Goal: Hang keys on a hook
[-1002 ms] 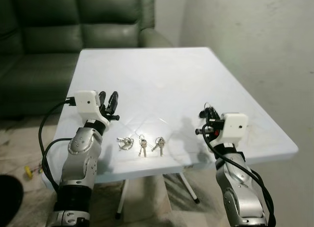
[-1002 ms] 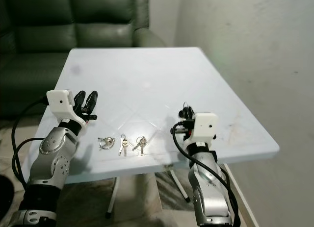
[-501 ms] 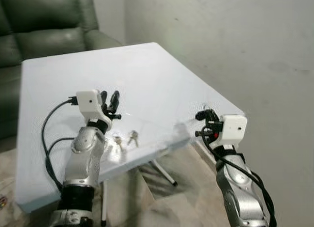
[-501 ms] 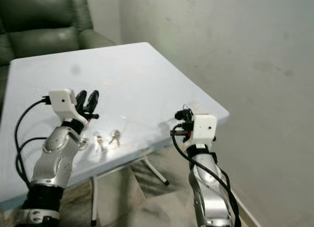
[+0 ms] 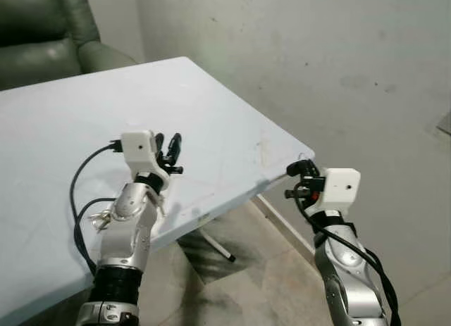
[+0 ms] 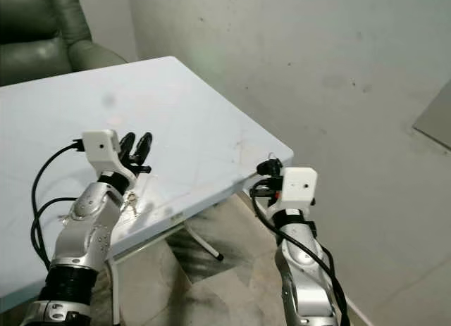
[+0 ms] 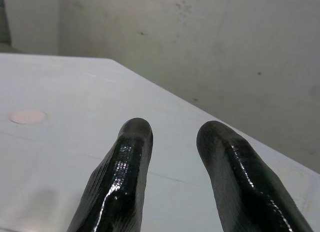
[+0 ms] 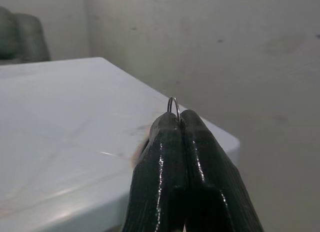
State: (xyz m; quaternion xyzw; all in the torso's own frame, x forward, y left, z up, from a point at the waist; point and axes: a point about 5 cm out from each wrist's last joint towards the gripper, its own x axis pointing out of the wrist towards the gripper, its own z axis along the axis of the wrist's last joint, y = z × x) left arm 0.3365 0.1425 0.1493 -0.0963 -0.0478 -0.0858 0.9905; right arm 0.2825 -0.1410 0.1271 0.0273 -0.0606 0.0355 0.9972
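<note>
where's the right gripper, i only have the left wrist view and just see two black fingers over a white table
Observer: The right gripper is past the table's near corner, held out toward the grey wall.
Operator: is it holding anything
Observer: Yes. Its fingers are pressed together on a thin metal key ring whose loop sticks up above the tips.
Operator: any keys on the table
Observer: A small bunch of keys lies near the table's front edge, beside the left forearm.
Operator: see a hook anywhere
Observer: I can't make one out on the wall from here.
</note>
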